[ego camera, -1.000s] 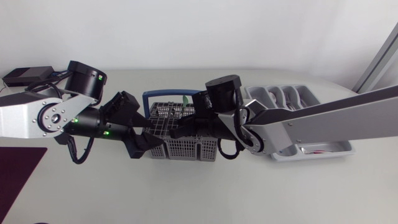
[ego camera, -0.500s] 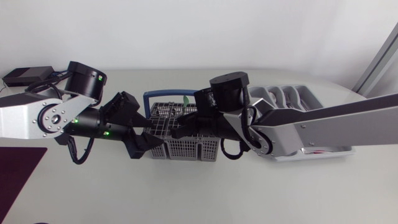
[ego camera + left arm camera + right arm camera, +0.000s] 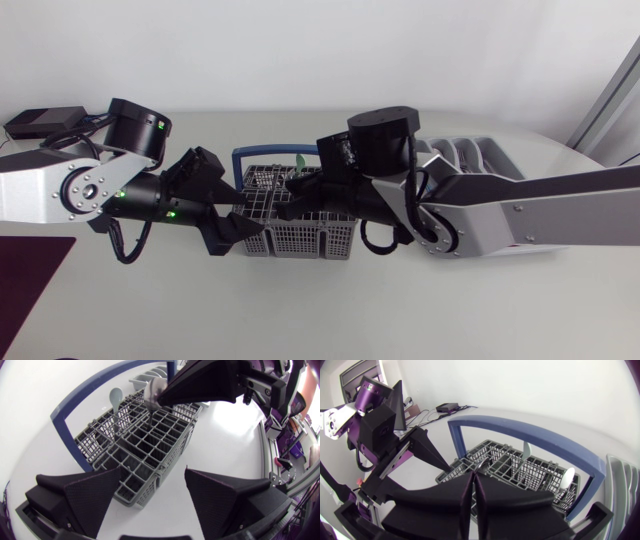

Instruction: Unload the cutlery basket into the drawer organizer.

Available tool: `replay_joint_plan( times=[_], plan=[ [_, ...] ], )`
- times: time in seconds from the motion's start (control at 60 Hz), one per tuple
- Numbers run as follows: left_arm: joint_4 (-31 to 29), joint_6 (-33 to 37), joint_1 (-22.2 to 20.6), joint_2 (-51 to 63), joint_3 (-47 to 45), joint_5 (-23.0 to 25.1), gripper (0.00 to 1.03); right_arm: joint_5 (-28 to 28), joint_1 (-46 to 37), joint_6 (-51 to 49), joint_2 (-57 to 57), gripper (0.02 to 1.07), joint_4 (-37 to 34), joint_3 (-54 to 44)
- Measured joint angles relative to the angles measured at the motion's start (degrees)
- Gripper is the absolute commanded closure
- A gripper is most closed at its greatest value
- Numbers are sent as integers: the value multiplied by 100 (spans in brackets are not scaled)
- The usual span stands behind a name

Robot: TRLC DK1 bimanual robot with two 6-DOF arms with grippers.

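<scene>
Right wrist view first: what is the right pincer [image 3: 473, 476] doing?

Its two fingers are pressed almost together on the bowl of a metal spoon [image 3: 154, 394], one from each side. Only the bowl's thin rim shows between the tips. The left wrist view shows the bowl up at those tips and the handle running down into the cutlery basket [image 3: 300, 240].

Where does that pincer sit over the basket?

Above the middle cells, close to the arch of the blue handle [image 3: 520, 427]. Ahead of it a pale green spoon [image 3: 116, 397] and a white spoon [image 3: 567, 479] stand bowl-up in their own cells.

And the left pincer [image 3: 153, 477]?

Spread wide, gripping nothing. It sits low at the basket end that faces the left arm [image 3: 70, 185], with one finger over that end and the other beside it. Whether a finger touches the grey wall, I cannot tell.

Where is the drawer organizer [image 3: 490, 152]?

On the surface [image 3: 320, 310] just beyond the basket's other end. In the head view the right arm [image 3: 540, 205] crosses over most of it, so only the far ends of its compartments show. What lies in them I cannot make out.
</scene>
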Motion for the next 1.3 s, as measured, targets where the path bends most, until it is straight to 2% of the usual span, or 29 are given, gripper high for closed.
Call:
replay_joint_plan(
  times=[0.567,0.9,1.1,1.3],
  plan=[
    [-98,-2,-83,0,2,-2,7,2,149,-210,-579,101,-55,0],
    [-271,-2,-201,-50,4,-116,7,-26,160,-385,-1032,101,-332,0],
    [-476,-9,-343,-170,72,-289,7,-262,160,-564,-1349,101,-835,2],
    [-848,-22,-389,-522,190,-321,7,-612,131,-855,-2031,101,-1757,120]
  ],
)
